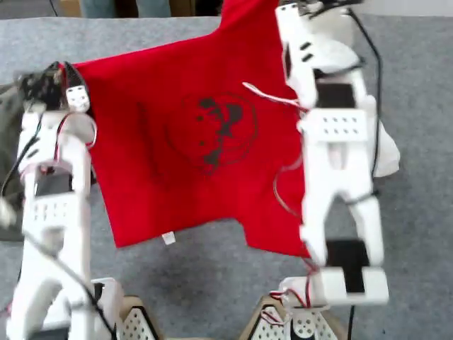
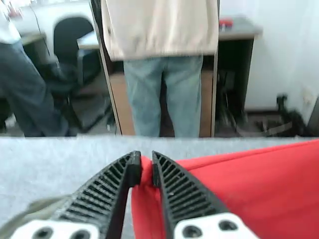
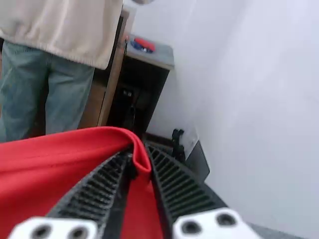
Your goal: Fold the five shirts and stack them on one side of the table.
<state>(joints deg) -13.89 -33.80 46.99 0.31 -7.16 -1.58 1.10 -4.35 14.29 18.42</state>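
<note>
A red shirt (image 1: 191, 149) with a dark round print is held up over the grey table, spread between both arms. My left gripper (image 2: 145, 168) is shut on the shirt's edge (image 2: 239, 194) at the far left corner, seen in the high view near the left gripper (image 1: 67, 74). My right gripper (image 3: 138, 162) is shut on a raised fold of the red shirt (image 3: 55, 164); in the high view the right gripper (image 1: 283, 14) is out of sight beyond the top edge. A small white tag (image 1: 168, 239) hangs at the shirt's near hem.
An olive-grey garment (image 1: 8, 134) lies at the table's left edge, and a white cloth (image 1: 388, 157) shows behind the right arm. Grey table (image 1: 212, 283) lies bare in front of the shirt. A person stands beyond the far edge.
</note>
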